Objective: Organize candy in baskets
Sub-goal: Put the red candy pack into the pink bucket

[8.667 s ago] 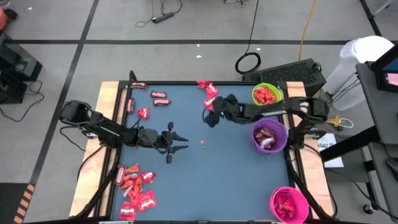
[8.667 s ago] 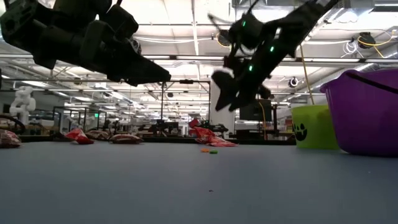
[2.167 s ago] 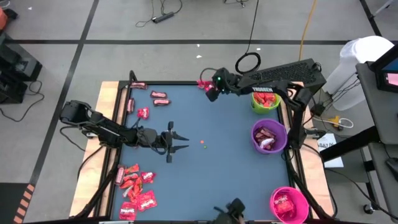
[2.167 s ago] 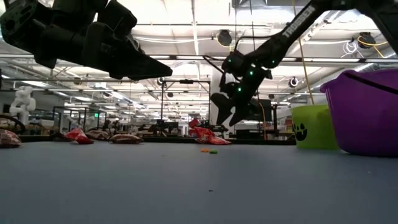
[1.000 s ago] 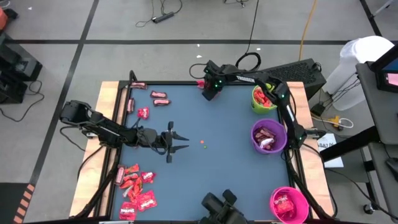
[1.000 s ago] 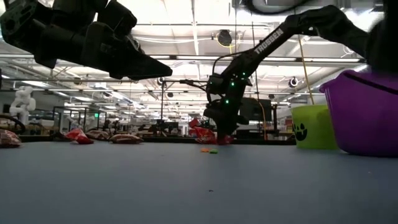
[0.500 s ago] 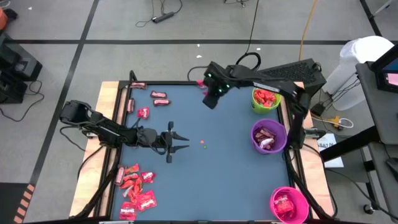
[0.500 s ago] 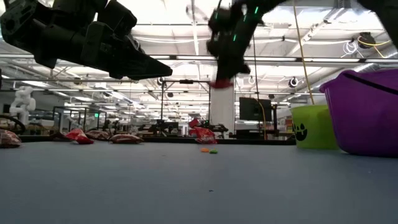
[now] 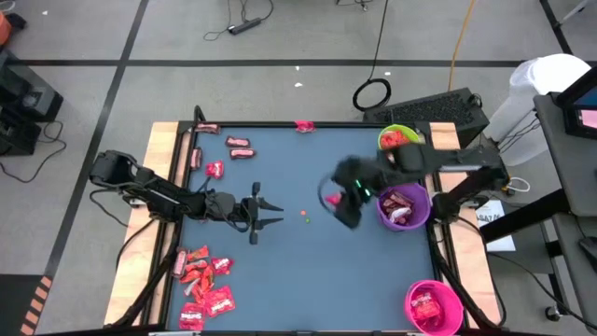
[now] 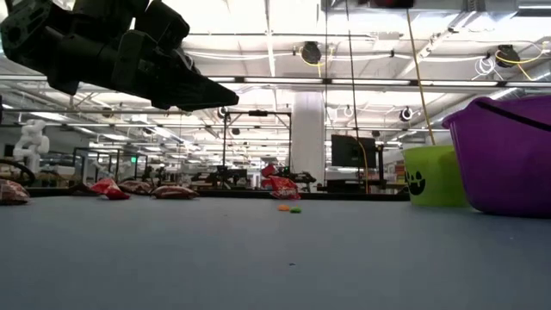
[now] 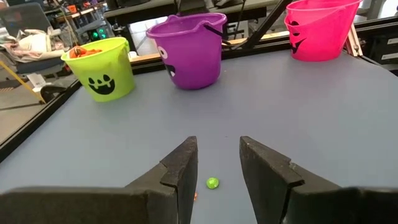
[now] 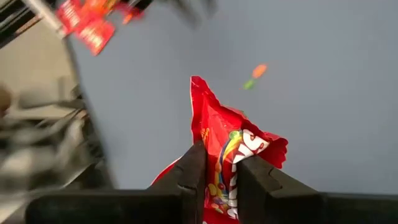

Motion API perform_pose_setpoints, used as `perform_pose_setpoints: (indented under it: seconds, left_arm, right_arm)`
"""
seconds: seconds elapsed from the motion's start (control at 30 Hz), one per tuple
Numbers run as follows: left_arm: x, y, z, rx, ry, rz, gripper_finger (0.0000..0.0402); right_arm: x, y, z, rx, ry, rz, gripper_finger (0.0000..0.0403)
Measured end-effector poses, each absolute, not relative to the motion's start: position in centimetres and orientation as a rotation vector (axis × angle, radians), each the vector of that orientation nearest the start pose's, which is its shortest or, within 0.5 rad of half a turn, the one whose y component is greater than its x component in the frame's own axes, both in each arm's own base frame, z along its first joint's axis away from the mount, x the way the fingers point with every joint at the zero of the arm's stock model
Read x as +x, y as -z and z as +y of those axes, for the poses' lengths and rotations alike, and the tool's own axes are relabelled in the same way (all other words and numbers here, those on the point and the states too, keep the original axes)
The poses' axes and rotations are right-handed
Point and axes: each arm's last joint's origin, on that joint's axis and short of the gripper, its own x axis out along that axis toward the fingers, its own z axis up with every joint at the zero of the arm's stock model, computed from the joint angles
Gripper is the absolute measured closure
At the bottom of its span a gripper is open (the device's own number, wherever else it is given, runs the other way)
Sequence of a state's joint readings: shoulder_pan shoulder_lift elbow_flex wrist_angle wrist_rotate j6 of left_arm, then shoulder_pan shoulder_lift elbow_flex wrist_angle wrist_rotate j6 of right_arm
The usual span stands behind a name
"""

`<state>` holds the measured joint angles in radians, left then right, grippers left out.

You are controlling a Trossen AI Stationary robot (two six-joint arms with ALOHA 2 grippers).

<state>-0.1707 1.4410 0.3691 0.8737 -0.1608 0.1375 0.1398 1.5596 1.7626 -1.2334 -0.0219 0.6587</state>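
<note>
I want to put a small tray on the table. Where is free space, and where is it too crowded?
Free: the blue mat between the candy pile and the pink basket. Crowded: the far-left corner with scattered candy, the centre, where the open left gripper hovers, and beside the purple basket, where the right gripper holds a red packet.

The high camera is looking straight down, taking in the whole table (image 9: pixel 298 280) and the floor around it. The low camera is sitting at table-top level, facing across the surface into the hall — the purple basket (image 10: pixel 504 155) is looming close at its right, and the lime green basket (image 10: pixel 433 175) beyond. The left wrist camera is facing all three baskets from some way off; the right wrist camera is pointing down at the tabletop — very near a red candy packet (image 12: pixel 233 165).
</note>
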Motion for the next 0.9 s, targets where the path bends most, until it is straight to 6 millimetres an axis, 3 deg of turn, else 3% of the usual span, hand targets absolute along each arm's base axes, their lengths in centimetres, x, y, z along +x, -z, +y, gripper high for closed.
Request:
perform_pose_setpoints:
  seconds: [0.23,0.4,0.7,0.9]
  left_arm:
    - [24.7,-16.0,-3.8,0.17,0.023,0.194,0.0274]
    - [24.7,-16.0,-3.8,0.171,0.023,0.194,0.0274]
    - [24.7,-16.0,-3.8,0.171,0.023,0.194,0.0274]
    - [24.7,-16.0,-3.8,0.228,0.021,0.191,0.0274]
  right_arm:
    - [26.2,-38.9,11.0,0.601,0.275,1.122,0.0349]
    - [23.7,-38.3,14.8,0.522,0.318,1.142,0.0349]
    - [18.9,-37.9,19.8,0.728,0.456,1.185,0.0349]
    - [16.5,-36.2,22.8,0.731,0.594,1.24,0.0348]
